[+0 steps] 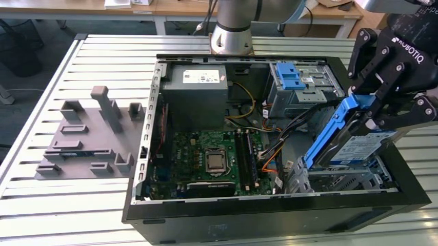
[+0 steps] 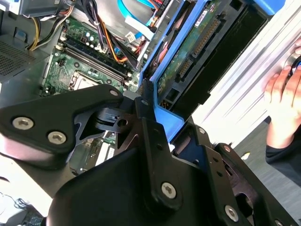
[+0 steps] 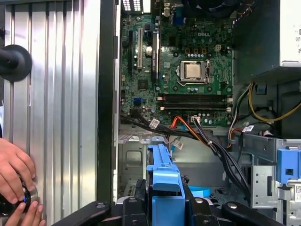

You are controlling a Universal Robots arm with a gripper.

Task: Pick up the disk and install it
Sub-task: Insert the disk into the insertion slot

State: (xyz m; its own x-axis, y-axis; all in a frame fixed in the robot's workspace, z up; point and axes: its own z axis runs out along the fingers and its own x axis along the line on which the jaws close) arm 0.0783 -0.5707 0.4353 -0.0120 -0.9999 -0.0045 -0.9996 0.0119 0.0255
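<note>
Blue plastic is what the gripper (image 1: 373, 115) is clamped on in the exterior view: its black fingers are closed on the blue frame (image 1: 334, 134) of the disk (image 1: 356, 148). The disk hangs tilted from the fingertips, with its labelled face turned up and outward. Directly under it is the metal drive cage (image 1: 345, 180), in the corner of the open computer case (image 1: 274, 207). The motherboard (image 1: 212, 159) and the grey power supply (image 1: 198, 89) are well apart from the gripper, further inside the case. I judge that the step in hand is bringing the disk to the cage. To do this well, the tilt should be taken out so that the frame's edges meet the cage squarely, and the grip must stay firm on the frame. In the second wrist view the gripper (image 2: 164, 125) is seen from behind, with the frame pinched between the fingers. The disk's underside, with its green circuit board (image 2: 197, 52), runs away beyond the fingertips. A person's hand (image 2: 282, 108) is out to the side, away from the case. In the first wrist view the frame (image 3: 163, 174) stands out from between the fingers of the gripper (image 3: 164, 207). A bundle of cables (image 3: 202, 136) lies near, just beyond the disk, so the approach should be slow and keep clear of them. The hand (image 3: 16, 169) rests on a small round device on the ribbed table (image 3: 61, 94), outside the case wall.
</note>
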